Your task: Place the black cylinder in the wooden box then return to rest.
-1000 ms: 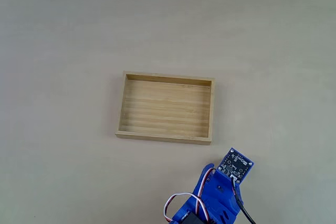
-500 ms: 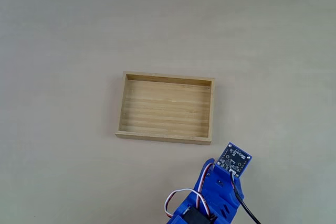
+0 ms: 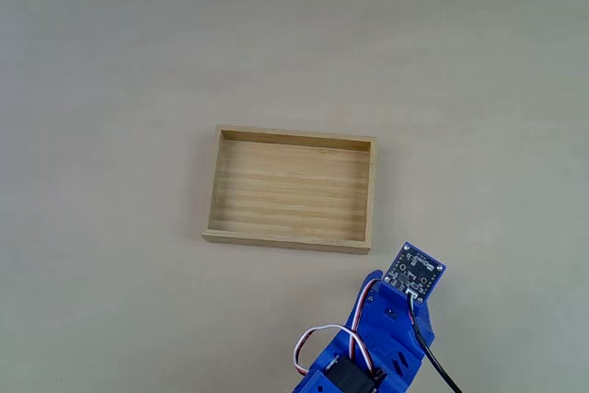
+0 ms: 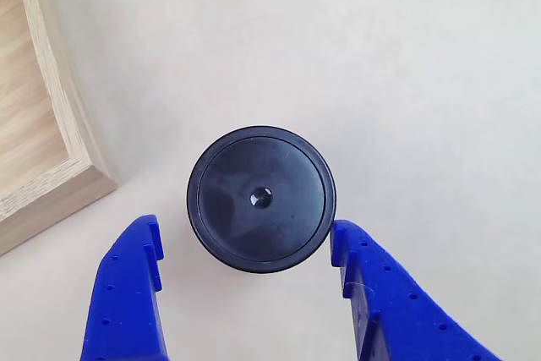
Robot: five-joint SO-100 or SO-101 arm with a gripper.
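In the fixed view a shallow rectangular light-wood box (image 3: 291, 189) with low walls and a grained, slatted floor lies flat on the pale beige bench (image 3: 110, 62), and nothing is to be seen inside it. Just below and to the right of the box's lower right corner, the blue plastic robot arm (image 3: 377, 347) reaches up from the bottom edge of that view, carrying a small square dark circuit board with a blue rim (image 3: 416, 272) at its upper end; a red, white and dark wire bundle (image 3: 322, 342) loops at its left side and a black cable (image 3: 433, 361) trails off toward the lower right. In the other view, looking straight down close to the bench, the small short black cylinder (image 4: 261, 199), with a round dark top and a tiny central dot, stands upright on the bench, outside the box and just to the right of the box's corner (image 4: 59, 166). The blue two-finger gripper (image 4: 245, 238) has its jaws spread apart, one on each side of the cylinder's lower half: the right finger (image 4: 372, 285) sits right at the cylinder's edge, though actual contact cannot be judged, while the left finger (image 4: 127, 285) stands clearly apart from it, so nothing is grasped
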